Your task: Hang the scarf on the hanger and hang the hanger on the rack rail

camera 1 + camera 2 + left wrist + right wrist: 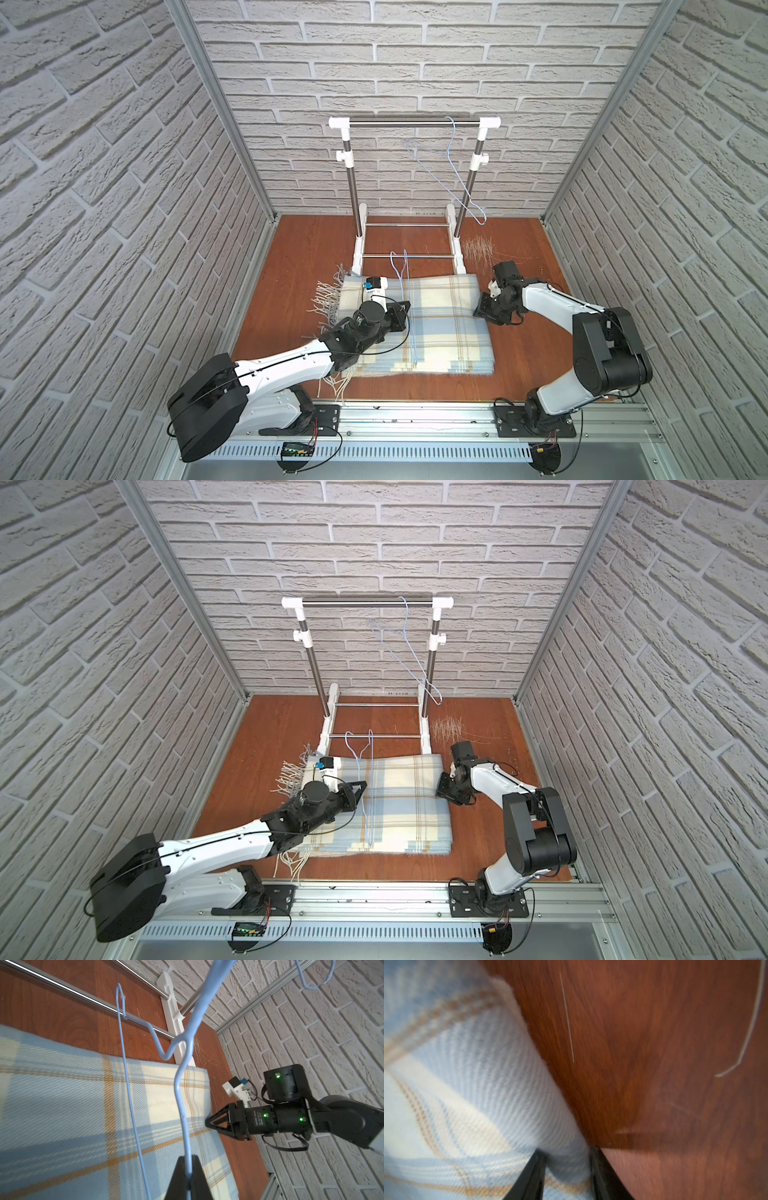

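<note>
The task is at an early stage: nothing of the scarf (440, 324) is on a hanger yet. It lies folded flat in the middle of the table (291, 270), its fringe trailing off its 9 o'clock edge, with the rack (415, 122) standing just beyond its 12 o'clock edge.

The left hand (403, 311) is clenched on a pale blue wire hanger (182, 1118). The left wrist view shows the wire pinched between its jaws. It holds the hanger above the 9 o'clock half of the scarf with the hook pointing towards 12 o'clock. So the hanger is in hand and placed over the cloth, which I judge to be the first part done.

The right hand (478, 311) is at the scarf's 3 o'clock edge. Its wrist view, somewhat blurred, shows the jaws on either side of the folded edge with cloth bulging between them, so it appears to be grasping the fold. The scarf has not left the table in either top view.

What is left, as I judge it, is the main part of the job: lift that edge, pass it through the hanger or over its lower bar, and let it drape evenly. The hanger may then go on the rack's top rail, where a second hanger (452, 137) hangs towards its 3 o'clock end.
</note>
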`<state>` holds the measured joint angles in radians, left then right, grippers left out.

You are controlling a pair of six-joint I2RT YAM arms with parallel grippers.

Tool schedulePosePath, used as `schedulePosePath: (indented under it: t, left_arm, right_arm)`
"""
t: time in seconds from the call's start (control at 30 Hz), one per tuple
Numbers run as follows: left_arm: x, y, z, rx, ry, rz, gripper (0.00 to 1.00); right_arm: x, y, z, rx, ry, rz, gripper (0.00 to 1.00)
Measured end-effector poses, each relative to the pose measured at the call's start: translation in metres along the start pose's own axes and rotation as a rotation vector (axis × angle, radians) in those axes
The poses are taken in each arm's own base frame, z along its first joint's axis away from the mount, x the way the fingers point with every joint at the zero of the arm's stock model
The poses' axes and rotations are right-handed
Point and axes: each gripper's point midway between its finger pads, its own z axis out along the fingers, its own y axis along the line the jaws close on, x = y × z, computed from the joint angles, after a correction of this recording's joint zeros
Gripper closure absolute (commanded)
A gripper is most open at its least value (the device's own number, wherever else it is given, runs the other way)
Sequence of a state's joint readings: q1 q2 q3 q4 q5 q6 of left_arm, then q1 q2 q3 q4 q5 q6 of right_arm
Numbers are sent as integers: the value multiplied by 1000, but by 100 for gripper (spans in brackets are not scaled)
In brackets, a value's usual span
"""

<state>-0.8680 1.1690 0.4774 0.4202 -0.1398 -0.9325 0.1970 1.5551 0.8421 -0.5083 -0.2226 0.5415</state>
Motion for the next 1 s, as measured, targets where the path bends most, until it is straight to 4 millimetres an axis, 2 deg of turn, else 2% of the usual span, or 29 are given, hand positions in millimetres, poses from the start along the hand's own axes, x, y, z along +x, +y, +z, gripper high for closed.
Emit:
schedulePosePath:
  t: [0.07,0.1,0.23,0.4,0.7,0.83,1.0]
  left_arm:
    - [8,11,-1,-27,10,-3,100]
    - [11,19,-3,-46,13,-3,100]
    - [11,30,-16,-68,-10,-5,100]
    - [4,37,-31,-94,-48,-9,100]
    - [11,50,-28,-142,-37,3,100]
    - [14,53,-24,-149,-29,11,100]
    - [13,50,-22,-139,-32,12,100]
  right_arm:
    - [2,3,-4,-10,-13,-7,95]
    - [4,5,-6,-14,-21,-6,97]
    - [9,8,-16,-8,-46,-38,97]
    - [16,14,-38,13,-90,-89,97]
    - [18,26,-63,77,-127,-167,97]
    - [17,39,-75,91,-146,-212,97]
    - [13,72,-85,71,-163,-281,97]
